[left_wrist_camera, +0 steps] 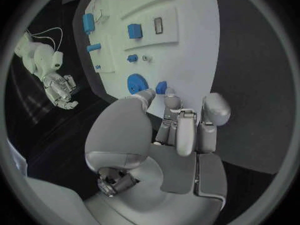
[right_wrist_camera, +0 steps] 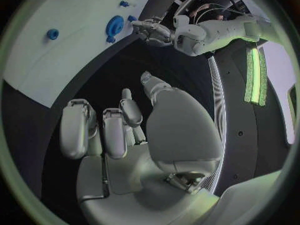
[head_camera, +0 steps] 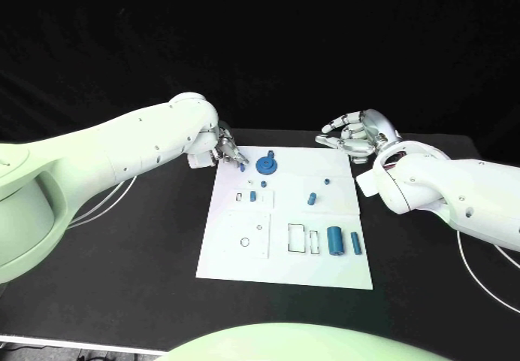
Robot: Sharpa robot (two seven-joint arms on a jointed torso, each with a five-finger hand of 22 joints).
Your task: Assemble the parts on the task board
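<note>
— Where does everything sit at this point?

— The flat white rectangular task board (head_camera: 284, 259) lies in the middle of the head view on the black table (head_camera: 130, 256). The left silver many-fingered hand (head_camera: 225, 148) is at the board's upper left corner, its fingertips (left_wrist_camera: 164, 91) right at a small blue part (left_wrist_camera: 161, 87) lying there. Just beside that is the round blue disc-shaped part with a knob (head_camera: 267, 165).

— Is the left hand holding that small piece?

— I cannot tell. In the left wrist view the fingers are bunched close around it, but whether they actually pinch it is hidden.

— And the other one?

— The right silver many-fingered hand (head_camera: 355, 134) hovers above the table off the board's upper right corner, fingers loosely curled and apart, holding nothing.

— What could go wrong?

— The piece is small and sits close to the disc. If the fingertips close off-centre, I judge it could squirt out sideways and roll off the board's edge, or knock the disc. A push instead of a pinch might also slide the whole board, since nothing visibly steadies it.

— Any other parts at risk?

— The blue cylinders (head_camera: 335, 241) in the lower right of the board lie well apart from both hands, so they look safe.
</note>
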